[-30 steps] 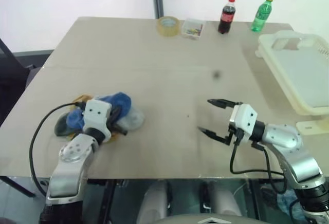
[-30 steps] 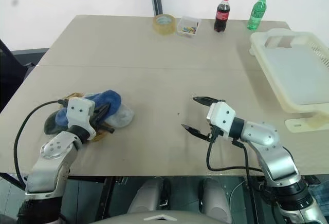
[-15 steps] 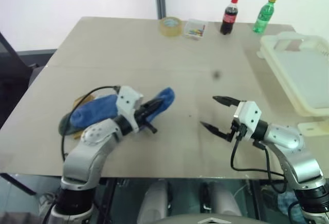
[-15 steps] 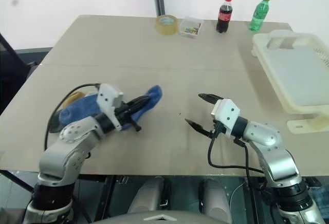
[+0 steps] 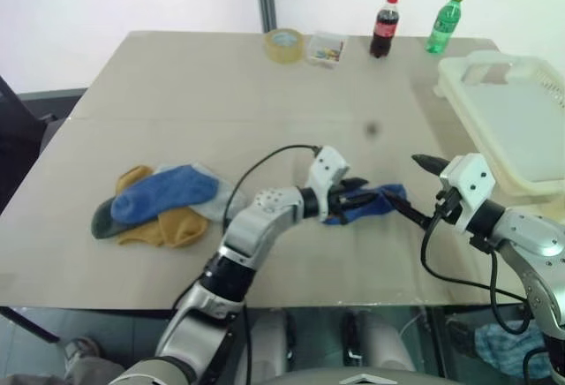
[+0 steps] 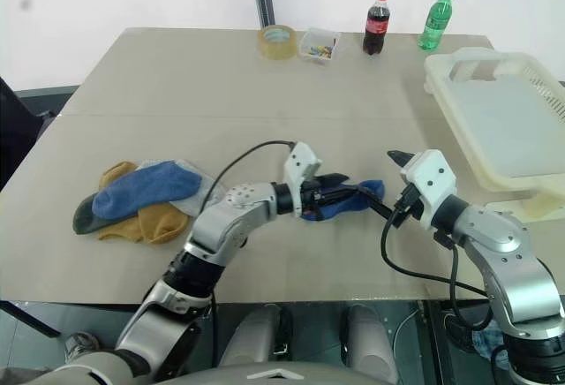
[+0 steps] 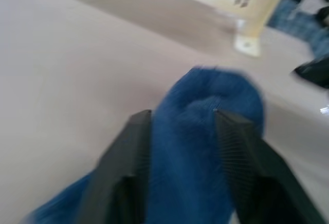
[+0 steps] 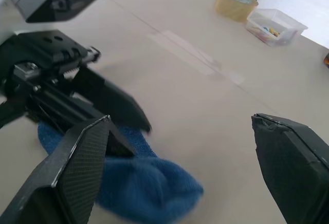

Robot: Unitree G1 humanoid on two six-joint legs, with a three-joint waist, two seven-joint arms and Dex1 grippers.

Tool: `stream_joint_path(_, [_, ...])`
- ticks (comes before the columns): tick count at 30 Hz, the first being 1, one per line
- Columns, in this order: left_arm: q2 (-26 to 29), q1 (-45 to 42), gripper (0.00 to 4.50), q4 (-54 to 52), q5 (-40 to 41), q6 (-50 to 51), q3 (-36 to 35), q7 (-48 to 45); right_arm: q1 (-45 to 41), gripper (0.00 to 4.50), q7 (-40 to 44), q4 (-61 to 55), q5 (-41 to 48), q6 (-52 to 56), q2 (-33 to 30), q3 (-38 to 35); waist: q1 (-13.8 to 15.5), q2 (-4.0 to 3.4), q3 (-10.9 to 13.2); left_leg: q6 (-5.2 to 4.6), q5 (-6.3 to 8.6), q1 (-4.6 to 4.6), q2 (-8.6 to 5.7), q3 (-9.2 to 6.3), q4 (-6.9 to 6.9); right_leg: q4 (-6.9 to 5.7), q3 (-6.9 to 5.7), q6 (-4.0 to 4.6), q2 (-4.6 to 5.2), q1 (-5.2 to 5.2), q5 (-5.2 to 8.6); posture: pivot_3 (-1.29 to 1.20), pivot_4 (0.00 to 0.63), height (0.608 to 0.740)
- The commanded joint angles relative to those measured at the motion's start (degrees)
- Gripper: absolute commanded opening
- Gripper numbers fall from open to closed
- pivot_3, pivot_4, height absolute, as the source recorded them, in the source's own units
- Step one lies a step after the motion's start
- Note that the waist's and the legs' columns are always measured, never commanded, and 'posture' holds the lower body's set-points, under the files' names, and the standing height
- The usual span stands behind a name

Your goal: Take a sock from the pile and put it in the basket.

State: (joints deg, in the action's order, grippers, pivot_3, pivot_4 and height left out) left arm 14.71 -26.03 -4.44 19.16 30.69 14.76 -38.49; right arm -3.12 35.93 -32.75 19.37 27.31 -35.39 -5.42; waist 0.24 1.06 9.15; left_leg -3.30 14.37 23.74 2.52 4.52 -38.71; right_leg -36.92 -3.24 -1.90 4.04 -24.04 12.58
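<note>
Opening over a blue sock (image 5: 371,206) mid-frame, the left end effector (image 5: 356,198) is beside the wide-open right end effector (image 5: 422,192) nearer the basket (image 5: 494,129).

Lost the far side of the basket (image 5: 484,60) past the right edge of the head views. Could not tell whether the blue sock (image 5: 378,205) was gripped by the left tool (image 5: 360,194) or merely lay loose in it; found its cuff end hidden behind that tool, and all of it smeared in the left wrist view. Could not judge whether the right tool (image 5: 404,184) touched its toe. Saw little of the dark grey-green sock (image 5: 101,222) buried under the pile (image 5: 159,204). Could not make out the contents of the clear box (image 5: 326,48) at the bench's (image 5: 221,94) far end.
</note>
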Motion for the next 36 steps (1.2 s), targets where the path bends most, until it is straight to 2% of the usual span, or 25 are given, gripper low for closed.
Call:
stream_joint_path(1, [3.84, 3.23, 2.10, -7.50, -1.47, -0.90, -4.91, 2.62, 0.15, 4.50, 2.31, -1.29, 1.39, -2.68, -0.53, -0.62, 0.24, 0.00, 0.00, 0.00, 0.00, 0.01, 0.08, 0.00, 0.00, 0.00, 0.00, 0.00, 0.03, 0.00, 0.00, 0.00, 0.150, 0.740])
stream_joint_path(3, [6.31, 5.13, 2.10, -8.83, -2.38, 0.78, -5.00, 2.94, 1.61, 4.50, 4.76, -1.34, 2.07, -4.82, -1.23, -1.41, 0.58, 0.00, 0.00, 0.00, 0.00, 0.03, 0.05, 0.04, -0.01, 0.03, 0.01, -0.01, 0.10, 0.01, -0.01, 0.00, 0.150, 0.740])
stream_joint_path(8, [8.01, 6.85, 2.10, -8.31, -2.83, 3.71, -4.60, 3.43, 7.58, 4.50, 10.22, -2.07, 3.60, -8.87, -4.11, -4.79, 1.42, 0.03, 0.02, -0.04, 0.02, 0.12, -0.22, 0.03, -0.01, 0.13, -0.03, -0.04, 0.39, 0.05, 0.00, 0.00, 0.150, 0.740])
stream_joint_path(11, [7.85, 6.51, 2.10, -8.26, -1.77, 4.55, -5.12, 2.45, 10.32, 4.50, 11.02, -2.05, 4.12, -10.08, -4.87, -7.61, 1.39, 0.03, 0.02, -0.10, 0.06, 0.13, -0.27, 0.08, -0.05, 0.15, 0.00, -0.03, 0.45, 0.06, 0.02, 0.00, 0.150, 0.740])
stream_joint_path(15, [7.83, 5.11, 2.10, -5.96, -3.04, 1.45, -3.68, -0.02, 10.38, 4.50, 10.10, -0.66, 1.24, -12.92, -4.77, -6.70, 0.97, 0.02, 0.01, -0.09, 0.05, 0.05, -0.21, 0.07, -0.06, 0.10, 0.00, -0.04, 0.35, 0.07, 0.06, 0.00, 0.150, 0.740])
stream_joint_path(18, [6.59, 2.76, 2.10, -3.11, -4.28, -0.51, -1.08, -1.74, 7.50, 4.50, 7.39, 0.72, -1.00, -13.46, -2.39, -3.10, 0.66, 0.02, 0.01, -0.08, 0.05, 0.02, -0.21, 0.06, -0.06, 0.09, 0.00, -0.06, 0.26, 0.08, 0.08, 0.00, 0.150, 0.740])
stream_joint_path(22, [5.54, -0.46, 2.10, 3.83, -10.11, -5.17, 3.28, -1.37, -0.06, 4.50, 1.78, 4.96, -8.70, -11.19, 1.85, 6.04, 0.47, 0.02, 0.01, -0.08, 0.05, 0.00, -0.23, 0.11, -0.11, 0.09, 0.06, -0.01, 0.18, 0.09, 0.04, 0.00, 0.150, 0.740])
stream_joint_path(26, [6.04, 0.13, 2.10, 5.96, -12.64, -6.70, 3.00, -0.16, -8.56, 4.50, -2.24, 11.53, -14.24, -9.34, 7.20, 13.19, 0.48, 0.01, 0.02, -0.08, 0.05, 0.07, -0.20, 0.12, -0.11, 0.07, 0.10, -0.01, 0.14, 0.00, 0.00, 0.00, 0.150, 0.740])
stream_joint_path(30, [6.67, 1.92, 2.10, 4.54, -12.96, -6.43, 1.87, 0.60, -15.52, 4.50, -2.70, 18.80, -17.30, -8.68, 11.70, 18.71, 0.40, -0.01, 0.02, -0.07, 0.04, 0.08, -0.19, 0.14, -0.12, 0.05, 0.11, -0.15, 0.14, -0.01, -0.09, 0.00, 0.150, 0.740])
stream_joint_path(35, [6.04, 3.70, 2.10, 2.27, -13.11, -4.98, 1.37, 2.15, -19.94, 4.50, -4.68, 27.26, -20.71, -9.55, 15.04, 21.29, 0.45, -0.01, 0.02, -0.07, 0.04, 0.07, -0.18, 0.14, -0.12, 0.05, 0.09, -0.15, 0.17, 0.01, -0.10, 0.00, 0.150, 0.740])
stream_joint_path(36, [5.91, 4.06, 2.18, 1.81, -13.10, -4.65, 1.32, 2.44, -20.06, 4.24, -5.38, 27.95, -21.11, -9.17, 15.35, 20.80, 0.45, -0.02, 0.02, -0.07, 0.04, 0.07, -0.18, 0.14, -0.12, 0.04, 0.09, -0.16, 0.17, 0.01, -0.10, 0.00, 0.150, 0.740])
